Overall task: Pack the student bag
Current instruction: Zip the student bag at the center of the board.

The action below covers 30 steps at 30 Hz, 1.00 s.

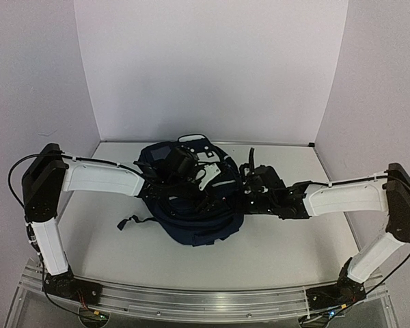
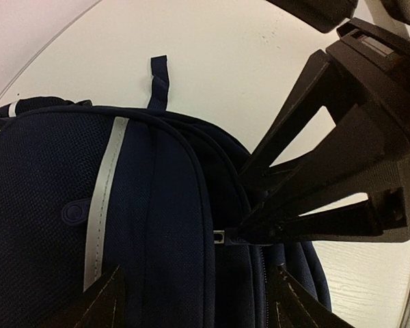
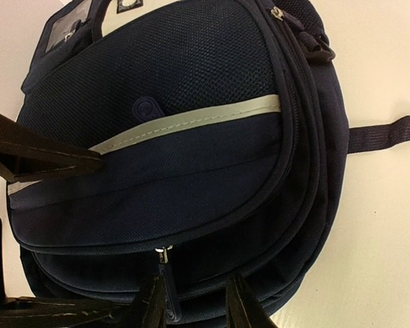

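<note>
top: high rear, looking down | wrists: close, opposite sides | shared: student bag (image 1: 198,229)

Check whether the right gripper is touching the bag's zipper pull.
Touching. In the left wrist view, the right gripper ends right on the zipper pull of the student bag, with no gap showing between them.

My left arm (image 1: 99,179) and right arm (image 1: 345,198) as I see them, glossy white link shells, boxy black joint housings, thin black cables (image 1: 12,179) looped beside the elbows, matte black truss-shaped fingers (image 2: 307,229)
</note>
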{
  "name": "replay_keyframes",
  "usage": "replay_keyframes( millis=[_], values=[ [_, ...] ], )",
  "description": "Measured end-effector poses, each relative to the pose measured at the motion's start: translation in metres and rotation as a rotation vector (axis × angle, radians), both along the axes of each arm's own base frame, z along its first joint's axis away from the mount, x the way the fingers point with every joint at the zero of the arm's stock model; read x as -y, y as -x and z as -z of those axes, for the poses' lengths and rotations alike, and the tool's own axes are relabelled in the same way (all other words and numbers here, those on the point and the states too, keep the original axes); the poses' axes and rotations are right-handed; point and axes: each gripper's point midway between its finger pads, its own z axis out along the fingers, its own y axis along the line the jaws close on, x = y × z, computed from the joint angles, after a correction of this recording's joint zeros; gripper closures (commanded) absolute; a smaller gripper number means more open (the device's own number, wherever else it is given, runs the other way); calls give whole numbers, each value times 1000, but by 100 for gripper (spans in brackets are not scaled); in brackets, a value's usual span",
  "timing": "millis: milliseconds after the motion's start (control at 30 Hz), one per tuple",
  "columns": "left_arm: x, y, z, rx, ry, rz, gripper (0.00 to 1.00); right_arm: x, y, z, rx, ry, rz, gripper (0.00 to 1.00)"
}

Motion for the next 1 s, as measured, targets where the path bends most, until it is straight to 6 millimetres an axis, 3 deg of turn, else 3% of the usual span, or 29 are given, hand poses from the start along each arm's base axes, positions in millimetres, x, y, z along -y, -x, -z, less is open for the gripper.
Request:
replay_keyframes(
  millis=[100,300,400,700,900,1000],
  values=[
    [-1,1,8,3,-28,-1,43,-3,2,6,-7,15,-28,69],
    [-6,-8,15,35,-66,-48,74,-6,2,10,-3,35,-62,70],
    [-6,-10,18,46,-79,-58,81,-8,1,15,-8,48,-68,70],
    [-7,-13,18,56,-86,-80,99,-15,-8,17,3,60,-68,73],
    [-11,-18,18,46,-83,-108,100,-20,-13,19,8,46,-65,77],
    [-12,-19,18,38,-77,-119,100,-22,-16,19,9,27,-57,85]
  ],
)
